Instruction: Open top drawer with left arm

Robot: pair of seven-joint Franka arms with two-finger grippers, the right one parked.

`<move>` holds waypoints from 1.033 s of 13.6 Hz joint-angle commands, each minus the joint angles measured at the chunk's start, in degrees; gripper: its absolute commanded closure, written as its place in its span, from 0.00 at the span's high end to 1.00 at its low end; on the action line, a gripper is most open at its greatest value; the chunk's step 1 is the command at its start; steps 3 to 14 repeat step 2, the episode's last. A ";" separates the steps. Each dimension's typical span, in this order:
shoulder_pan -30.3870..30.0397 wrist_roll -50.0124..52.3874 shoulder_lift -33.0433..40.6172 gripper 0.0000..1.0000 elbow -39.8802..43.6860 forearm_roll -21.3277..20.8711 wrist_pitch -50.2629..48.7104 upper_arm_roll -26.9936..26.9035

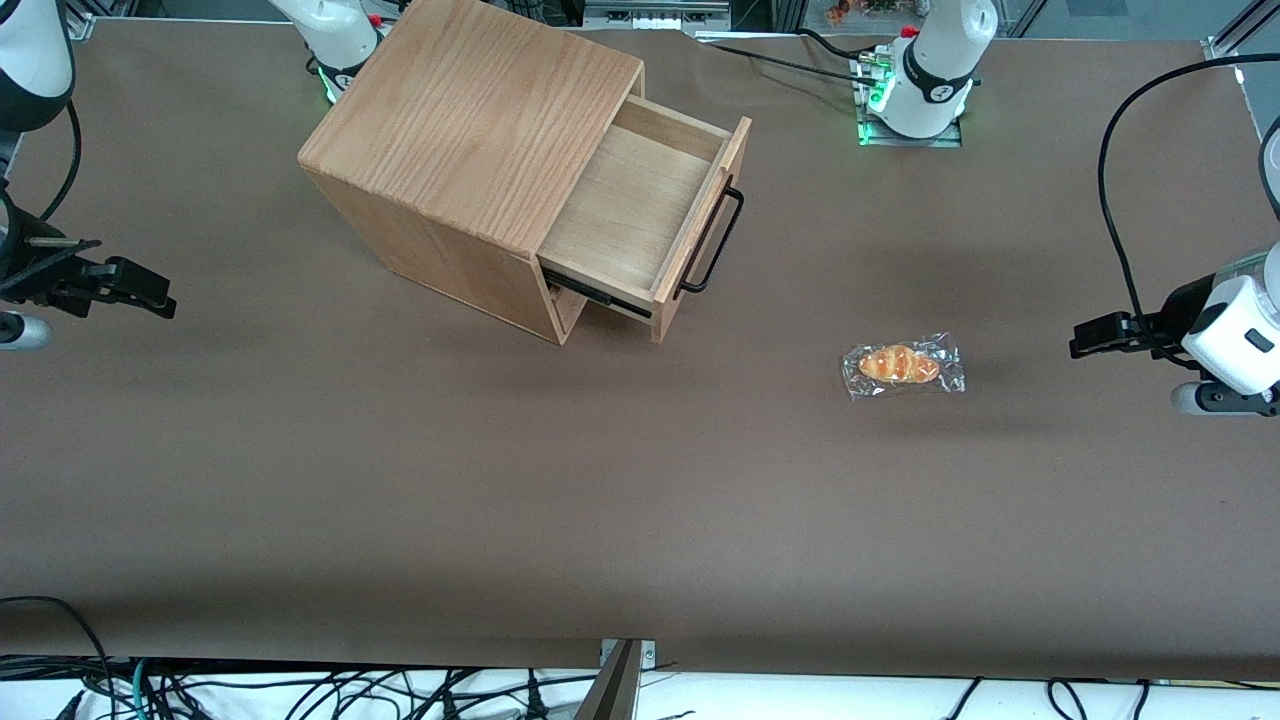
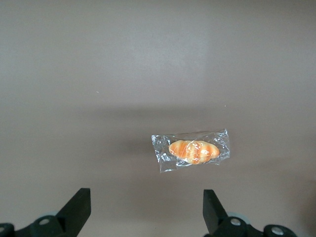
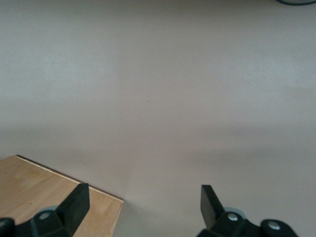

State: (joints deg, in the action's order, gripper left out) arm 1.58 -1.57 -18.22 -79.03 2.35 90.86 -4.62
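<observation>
Gripper point(image 1: 1085, 337) of the left arm point(image 1: 1235, 335) hangs with its fingers point(image 2: 76, 210) spread wide and nothing between them, well apart from the wooden box point(image 1: 470, 160), out at the working arm's end of the table point(image 1: 400, 500). Between gripper and box lies a wrapped bread roll point(image 1: 900, 365). Already the top drawer point(image 1: 640, 215) stands pulled well out of the box, its black bar handle point(image 1: 712, 240) facing toward the gripper, long axis running slantwise. The opening looks done to me.

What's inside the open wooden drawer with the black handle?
Only bare pale wood shows inside the top light-oak drawer. Its innermost part is hidden under the wooden box. The left arm's black gripper hangs open, away from it.
</observation>
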 commanded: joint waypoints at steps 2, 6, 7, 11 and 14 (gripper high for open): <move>-0.26 -1.59 0.20 1.00 0.37 -0.86 -0.51 0.05; -0.26 -1.59 0.20 1.00 0.37 -0.86 -0.51 0.05; -0.26 -1.59 0.20 1.00 0.37 -0.86 -0.51 0.05; -0.26 -1.59 0.20 1.00 0.37 -0.86 -0.51 0.05; -0.26 -1.59 0.20 1.00 0.37 -0.86 -0.51 0.05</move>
